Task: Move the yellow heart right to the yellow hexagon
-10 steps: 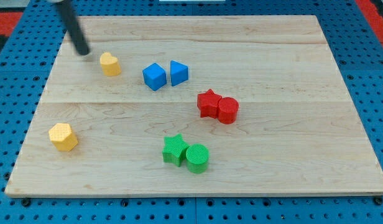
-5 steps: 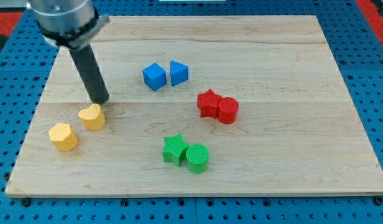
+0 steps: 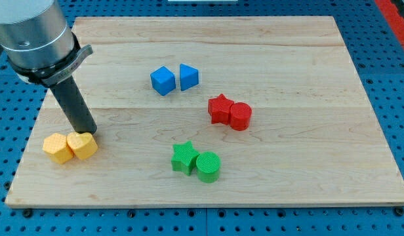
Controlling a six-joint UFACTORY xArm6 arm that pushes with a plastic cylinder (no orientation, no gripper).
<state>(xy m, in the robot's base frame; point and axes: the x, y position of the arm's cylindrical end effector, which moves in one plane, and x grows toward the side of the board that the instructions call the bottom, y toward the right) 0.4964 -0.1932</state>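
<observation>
The yellow heart (image 3: pixel 82 145) lies near the view's left edge of the wooden board (image 3: pixel 287 164), touching the right side of the yellow hexagon (image 3: pixel 57 148). My tip (image 3: pixel 88 130) stands just above the heart, at its top edge, seemingly touching it. The dark rod slants up to the view's left into the grey arm body.
A blue cube (image 3: pixel 162 80) and a blue triangle (image 3: pixel 188 77) sit side by side at the upper middle. A red star (image 3: pixel 219 109) touches a red cylinder (image 3: pixel 240 116) at centre right. A green star (image 3: pixel 184 157) touches a green cylinder (image 3: pixel 208 166) at the lower middle.
The yellow heart has been pushed down and left from the upper left until it rests against the yellow hexagon, which shifted slightly left. My tip followed it down.
</observation>
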